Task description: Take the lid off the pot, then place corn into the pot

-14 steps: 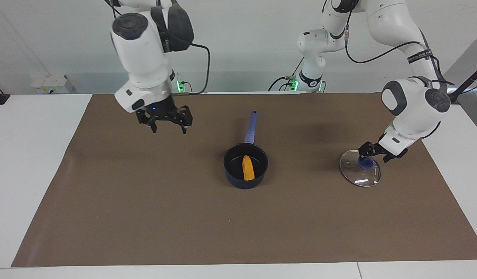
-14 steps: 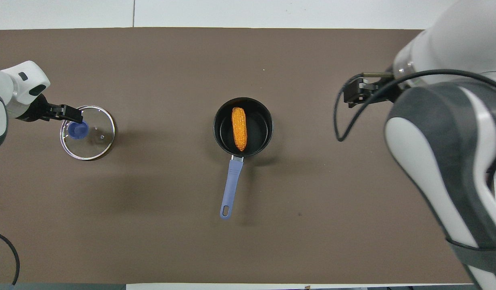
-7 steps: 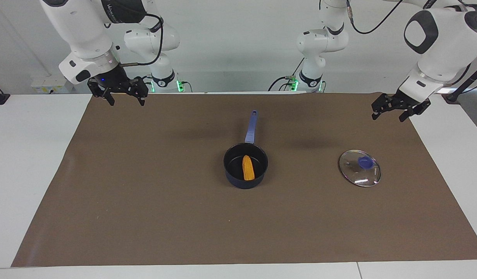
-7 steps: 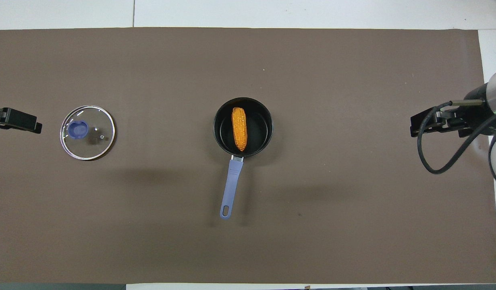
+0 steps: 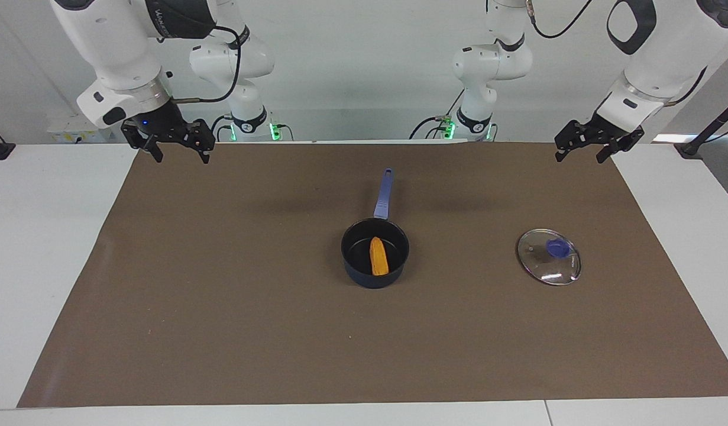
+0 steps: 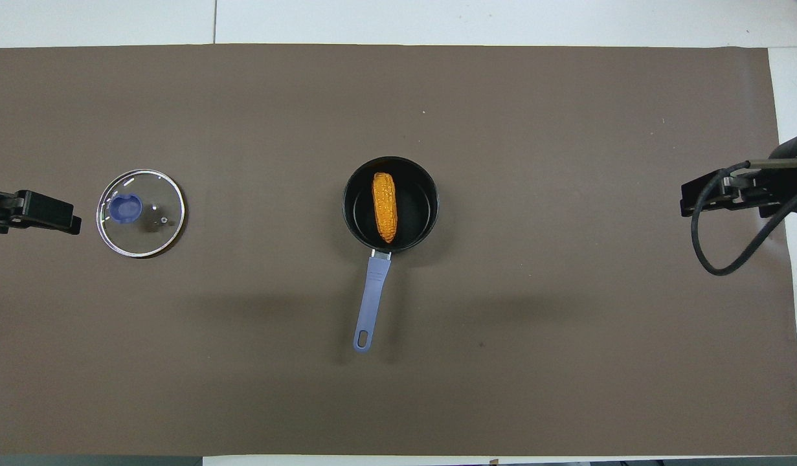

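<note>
The dark navy pot (image 5: 364,277) stands at the middle of the mat, its light-blue handle (image 5: 384,195) pointing toward the robots. The orange-yellow corn (image 5: 379,256) lies inside it, and shows in the overhead view (image 6: 384,206) within the pot's rim (image 6: 351,213). The glass lid (image 5: 549,257) with its blue knob lies flat on the mat toward the left arm's end, and shows in the overhead view (image 6: 141,213). My left gripper (image 5: 579,157) hangs open and empty over the mat's edge at its own end. My right gripper (image 5: 181,158) hangs open and empty over the mat's edge at its own end.
A brown mat (image 5: 222,331) covers most of the white table (image 5: 38,236). In the overhead view the left gripper (image 6: 61,217) shows beside the lid and the right gripper (image 6: 693,199) at the mat's edge. A black cable loops from the right wrist.
The left gripper has risen away from the lid's knob. The right gripper has drawn away from the pot to the mat's right edge. Pot, corn and lid have not moved.
</note>
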